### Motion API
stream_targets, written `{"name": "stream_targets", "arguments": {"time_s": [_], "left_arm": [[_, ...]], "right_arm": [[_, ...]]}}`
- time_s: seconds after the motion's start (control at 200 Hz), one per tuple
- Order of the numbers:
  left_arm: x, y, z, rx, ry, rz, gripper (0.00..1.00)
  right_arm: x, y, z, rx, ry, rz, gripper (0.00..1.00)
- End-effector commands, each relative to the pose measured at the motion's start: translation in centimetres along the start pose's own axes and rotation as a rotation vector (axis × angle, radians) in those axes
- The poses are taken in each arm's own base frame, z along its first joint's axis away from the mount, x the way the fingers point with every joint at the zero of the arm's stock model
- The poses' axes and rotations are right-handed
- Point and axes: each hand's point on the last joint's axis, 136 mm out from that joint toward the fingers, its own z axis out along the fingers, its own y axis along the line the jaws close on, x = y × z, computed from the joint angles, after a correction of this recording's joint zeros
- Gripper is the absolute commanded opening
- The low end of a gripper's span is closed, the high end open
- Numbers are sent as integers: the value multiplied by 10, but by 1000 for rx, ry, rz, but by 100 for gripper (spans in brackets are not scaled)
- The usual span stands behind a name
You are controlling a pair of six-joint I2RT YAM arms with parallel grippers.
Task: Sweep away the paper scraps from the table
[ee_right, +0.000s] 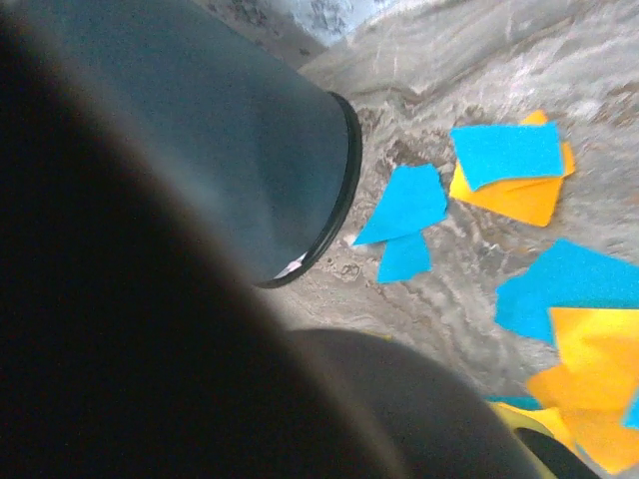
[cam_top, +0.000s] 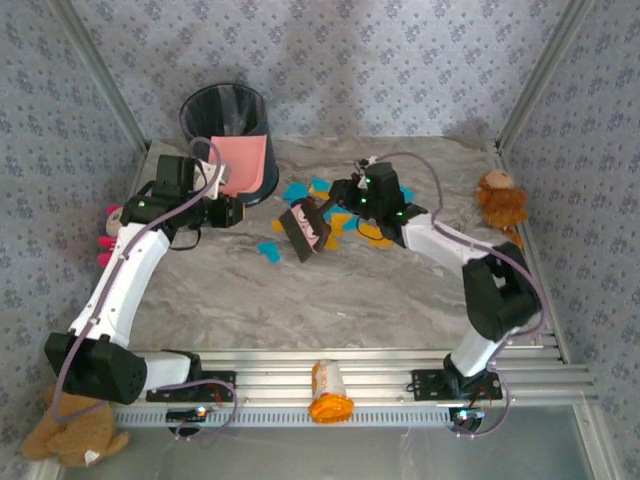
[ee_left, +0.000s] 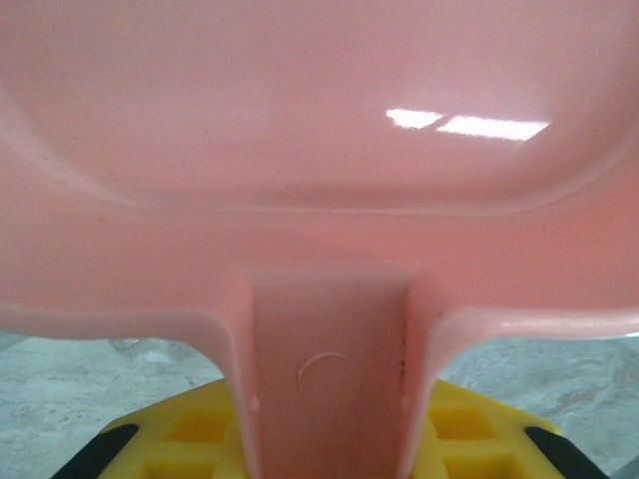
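Two grippers, both clamped: the left gripper [ee_left: 329,449] on the handle of the one pink dustpan [ee_left: 319,130], beside the single black bin [cam_top: 225,110]; the right gripper [cam_top: 335,200] on one dark brush [cam_top: 305,230]. The paper scraps [cam_top: 340,222] (turquoise and orange, too overlapped to count) lie mid-surface [cam_top: 300,300] around that brush

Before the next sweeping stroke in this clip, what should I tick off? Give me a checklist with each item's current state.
1. Left gripper shut on the pink dustpan handle: ok.
2. Right gripper shut on the brush: ok.
3. Dustpan lip flat on the table: not ok, it is held up off the table.
4. Paper scraps cleared: not ok, many lie around the brush.
5. Dustpan free of scraps: ok, as far as it shows.
6. Orange bottle out of the sweep path: ok, it lies on the near rail.
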Motion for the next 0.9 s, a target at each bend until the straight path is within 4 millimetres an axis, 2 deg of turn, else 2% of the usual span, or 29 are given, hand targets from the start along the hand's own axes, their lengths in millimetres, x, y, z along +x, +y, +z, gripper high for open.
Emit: {"name": "stream_targets", "arguments": {"time_s": [0.0,0.14,0.28,0.415,0.675,0.894], "left_arm": [[-15,2,-14,-48,-99,78,0],[-13,9,-15,-88,-109,88,0],[-11,15,-13,-116,-100,95,0],[-10,18,-12,-130,-98,97,0],[-8,19,-11,-133,-89,98,0],[-7,19,-10,-131,-82,99,0]], "right_arm": [[-16,43,20,-124,-46,67,0],[-4,50,47,-122,-20,88,0],[8,34,66,-63,-11,135,0],[14,19,73,-12,-18,151,0],[23,-8,74,83,-26,141,0],[19,-32,51,227,-78,80,0]]}}
